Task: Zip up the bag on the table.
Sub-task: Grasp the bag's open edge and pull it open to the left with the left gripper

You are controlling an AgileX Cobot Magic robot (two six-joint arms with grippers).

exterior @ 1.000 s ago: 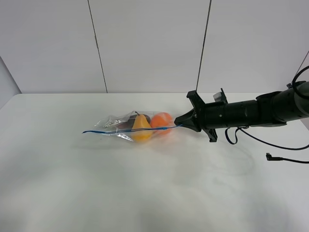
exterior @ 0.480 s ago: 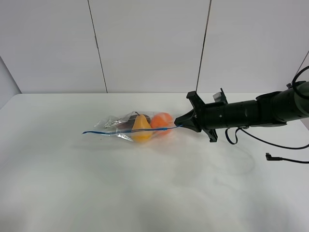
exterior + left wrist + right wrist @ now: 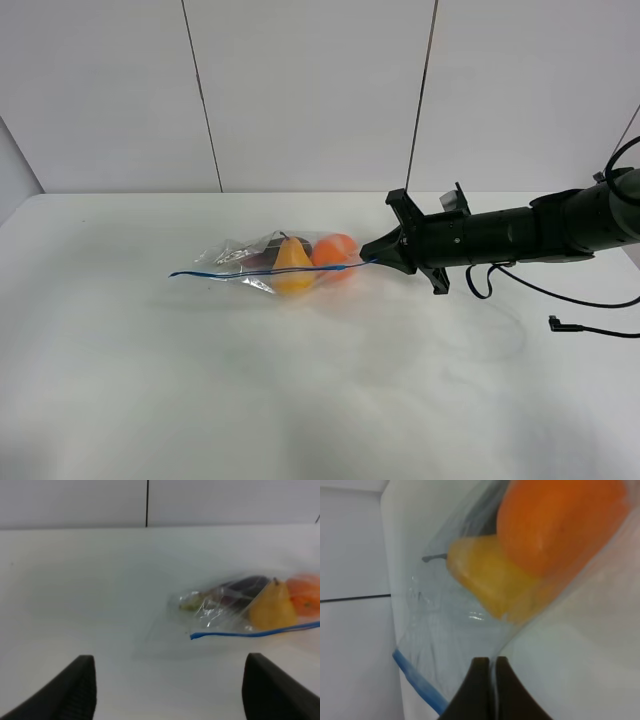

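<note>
Bag: a clear, crinkly plastic bag point(image 3: 280, 265) lies on its side near the middle of the bench point(image 3: 300, 400), toward the back half, with its long side running left to right in the high view.
Contents: a yellow pear point(image 3: 291, 262) sits in the middle, with an orange point(image 3: 336, 248) touching it on the right and a dark item point(image 3: 245, 586) behind the pear, toward the left.
Seal: a thin blue strip point(image 3: 260, 272) runs along the front edge of the bag in a nearly straight line. Its left end juts out past the fruit. Whether it is pressed closed along its length cannot be told.
Right hand: the right hand point(image 3: 368, 258) reaches in low from the right on a long black arm and meets the right end of the strip. In its wrist view the fingers point(image 3: 481, 680) are together, clamped on the clear film at the bag's edge, with the orange and pear close in front.
Left hand: the left hand point(image 3: 169, 670) appears only in its own wrist view. Its two dark fingers stand wide apart with nothing between them, and the bag lies ahead of it, well clear.
Bench: white and plain; a loose black cable point(image 3: 590, 325) lies on it at the right edge.
Backdrop: a pale panelled wall point(image 3: 310, 90) stands behind the bench.
</note>
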